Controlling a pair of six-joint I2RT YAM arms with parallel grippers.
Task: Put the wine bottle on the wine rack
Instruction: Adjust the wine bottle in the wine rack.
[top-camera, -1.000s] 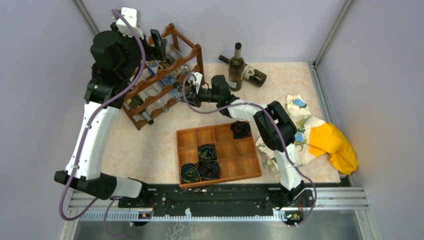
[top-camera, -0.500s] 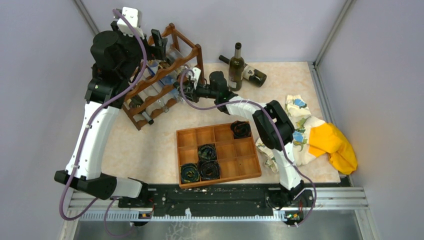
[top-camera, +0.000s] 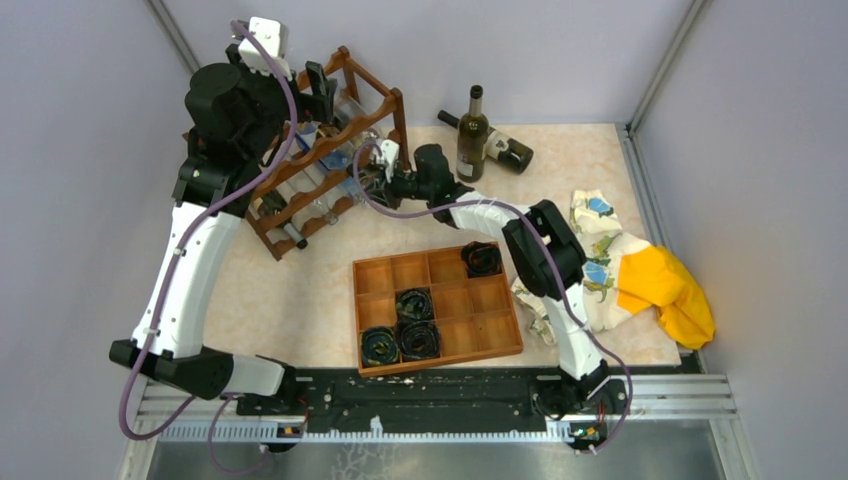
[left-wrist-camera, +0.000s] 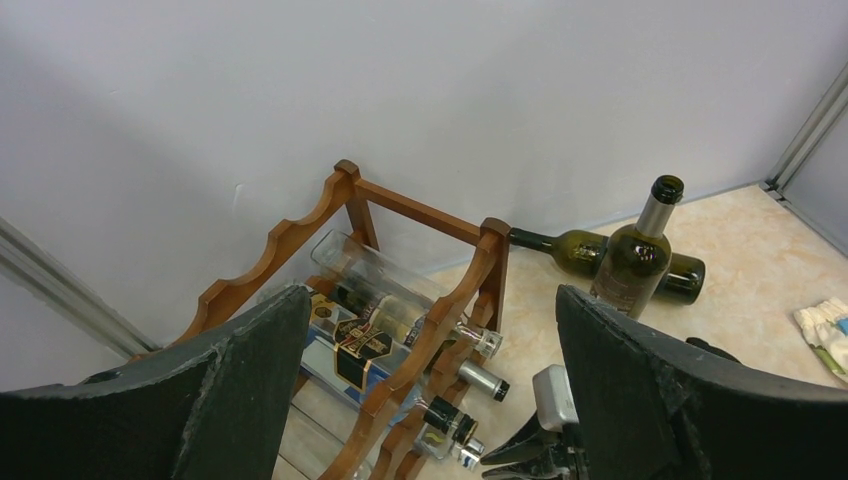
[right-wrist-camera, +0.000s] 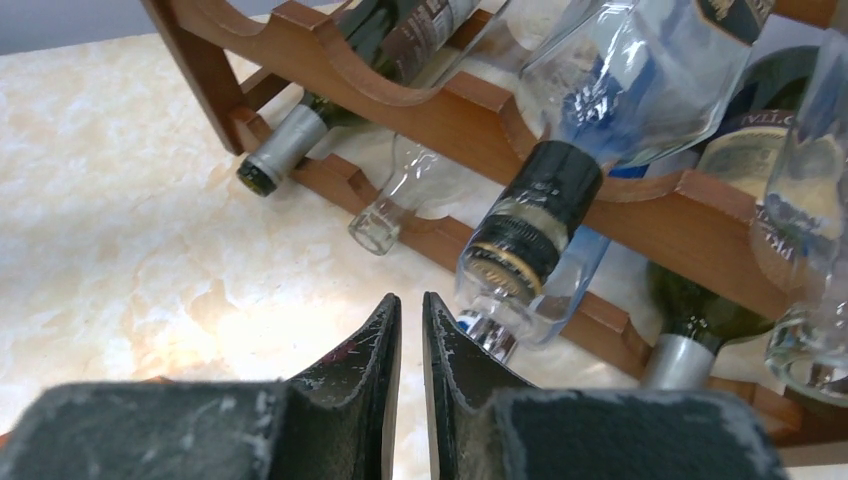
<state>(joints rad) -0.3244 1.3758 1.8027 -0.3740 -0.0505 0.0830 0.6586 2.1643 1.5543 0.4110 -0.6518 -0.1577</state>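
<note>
The dark reddish-brown wine rack (top-camera: 335, 140) stands at the back left and holds several bottles lying in its scalloped rails. It also shows in the left wrist view (left-wrist-camera: 420, 335) and the right wrist view (right-wrist-camera: 400, 95). My left gripper (top-camera: 318, 90) hovers open and empty above the rack's top, its jaws wide apart (left-wrist-camera: 430, 295). My right gripper (top-camera: 378, 177) is shut and empty, low at the rack's front (right-wrist-camera: 411, 300). Its right finger is next to the capped neck of a clear blue-tinted bottle (right-wrist-camera: 545, 200) in a lower tier. A dark wine bottle (top-camera: 472, 135) stands upright right of the rack.
A second dark bottle (top-camera: 508, 150) lies behind the upright one. An orange-brown compartment tray (top-camera: 440, 362) with coiled dark items sits at the front centre. A patterned cloth (top-camera: 600, 250) and a yellow cloth (top-camera: 668, 292) lie at the right. Grey walls close the back and sides.
My right gripper has moved a little left, closer to the bottle necks at the rack's front. The left arm has barely shifted.
</note>
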